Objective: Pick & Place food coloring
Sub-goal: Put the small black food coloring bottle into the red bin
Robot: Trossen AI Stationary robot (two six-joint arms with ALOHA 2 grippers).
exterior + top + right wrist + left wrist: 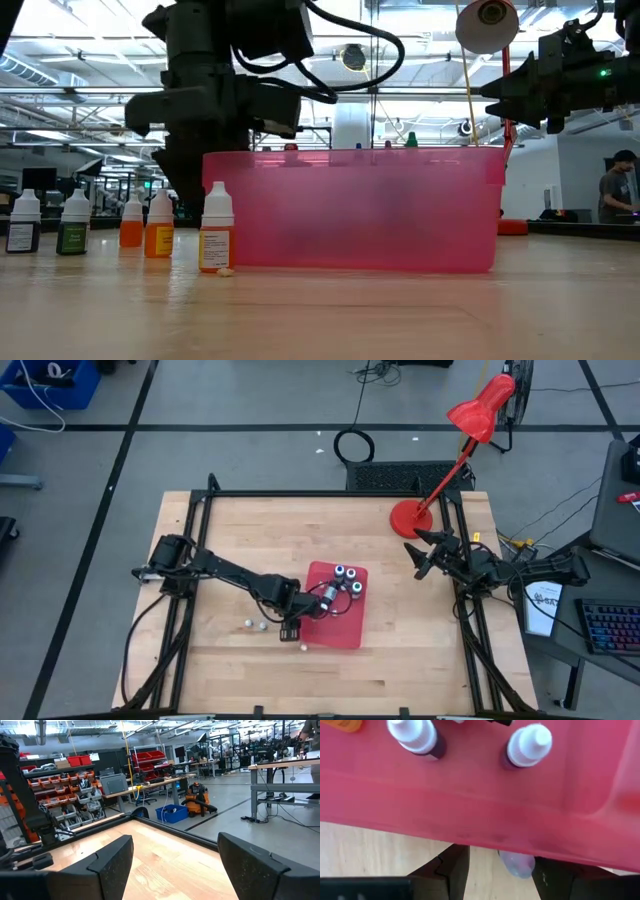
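Nearest the low camera, five small food coloring bottles [216, 228] stand in a loose row on the wooden desk [320, 310], white-capped, two dark-labelled at the far left and three orange or yellow ones beside them, with a whitish piece [226, 270] lying at the foot of the closest; the overhead view shows these only as pale specks [262, 625] on the boards. Just behind them rises the translucent pink-red bin [352, 208], which from above reads as a red square [345, 630] near the desk's middle holding a cluster of upright bottles [348, 580] in its far corner. The left tool [322, 600] sits over the bin's near-left part, and only its wrist camera shows what it is doing: its dark fingers [451, 870] stand partly spread on either side of a small whitish piece lying on the desk just outside the bin's wall, while two capped bottles [527, 745] stand inside. Farther off, the right tool [418, 556] hangs above the desk's right edge by the base of a red lamp [412, 517], its fingers [107, 862] spread wide and holding nothing. Beyond that lies the workshop with shelves of red bins [150, 756].
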